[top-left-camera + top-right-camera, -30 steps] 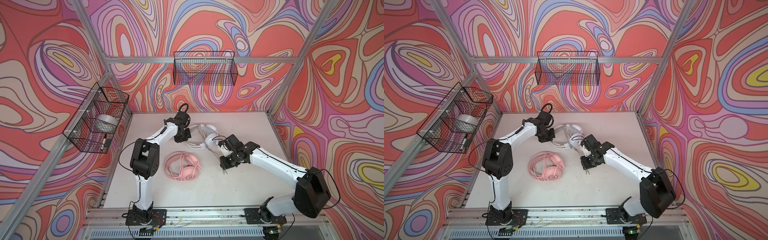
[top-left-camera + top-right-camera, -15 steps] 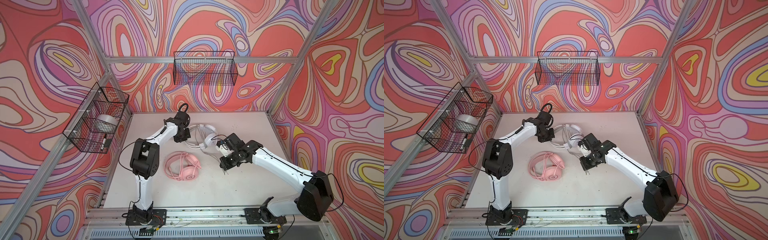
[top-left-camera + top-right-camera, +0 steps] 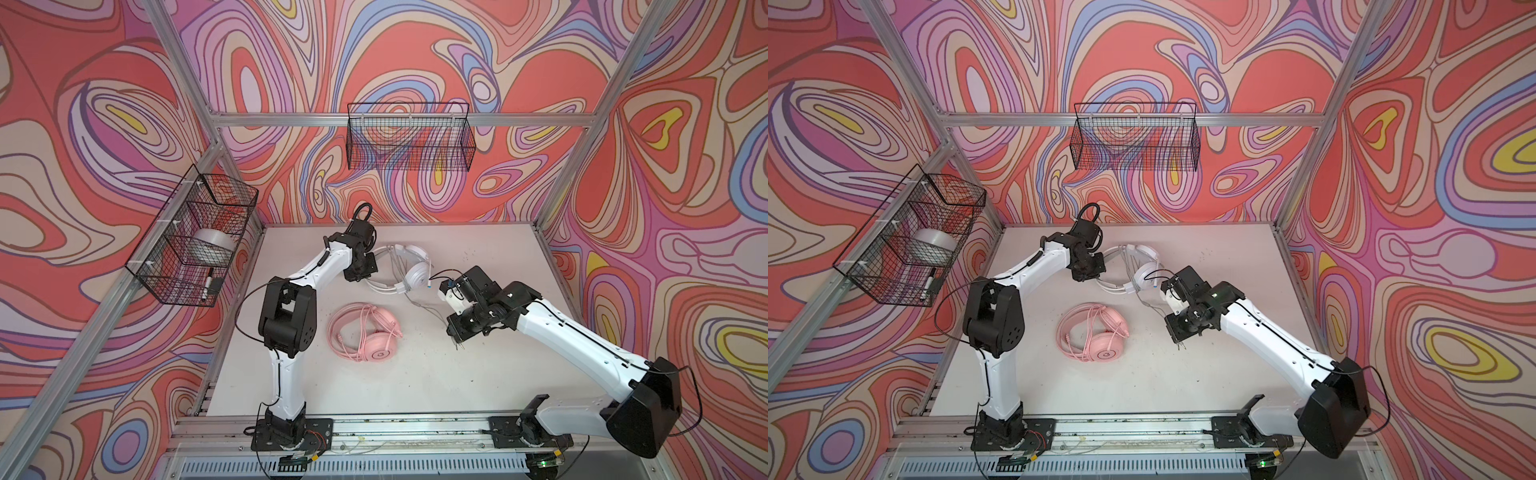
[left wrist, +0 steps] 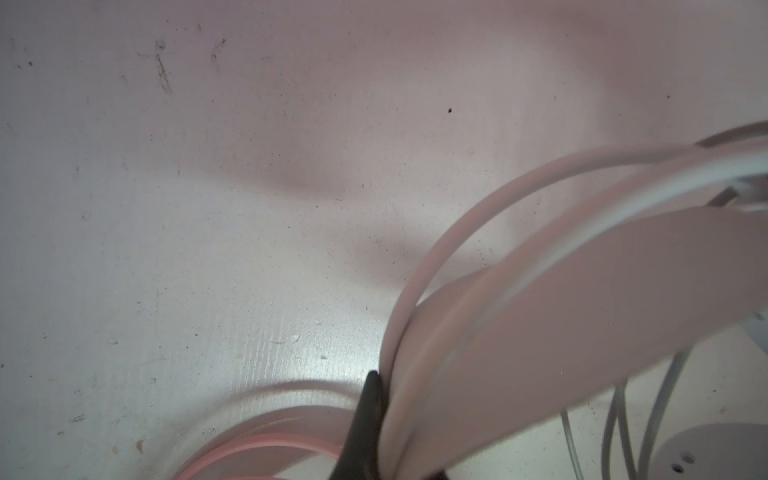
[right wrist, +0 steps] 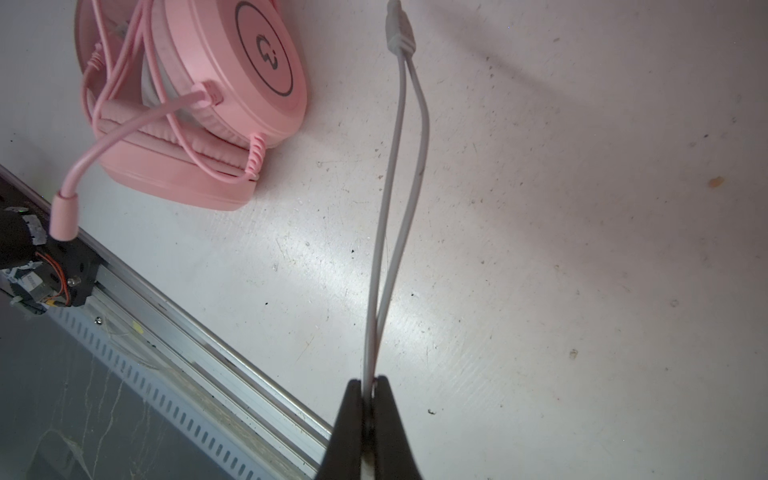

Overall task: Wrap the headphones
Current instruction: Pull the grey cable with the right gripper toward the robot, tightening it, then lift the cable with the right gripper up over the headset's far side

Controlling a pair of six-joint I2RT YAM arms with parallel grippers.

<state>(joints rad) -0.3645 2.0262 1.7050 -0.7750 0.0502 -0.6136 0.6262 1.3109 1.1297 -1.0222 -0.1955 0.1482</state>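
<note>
The white headphones (image 3: 409, 266) (image 3: 1144, 266) lie at the back middle of the table. My left gripper (image 3: 359, 270) (image 3: 1088, 270) (image 4: 384, 399) is shut on their headband (image 4: 540, 291) at its left end. Their grey cable (image 3: 424, 307) (image 3: 1152, 305) (image 5: 399, 166) runs forward and right to my right gripper (image 3: 459, 338) (image 3: 1179, 338) (image 5: 369, 384). That gripper is shut on two strands of the cable well above the table. The pink headphones (image 3: 365, 332) (image 3: 1096, 336) (image 5: 232, 83) lie in front of the white pair, with the pink cable looped over them.
A wire basket (image 3: 191, 241) on the left wall holds a tape roll (image 3: 212, 251) and a marker. Another wire basket (image 3: 409, 141) hangs on the back wall. An aluminium rail (image 3: 415, 424) (image 5: 208, 332) with both arm bases runs along the table's front edge.
The right arm's elbow has swung right and toward the front. Its gripper has risen a little, still shut on the grey cable. The left arm has moved only slightly.
</note>
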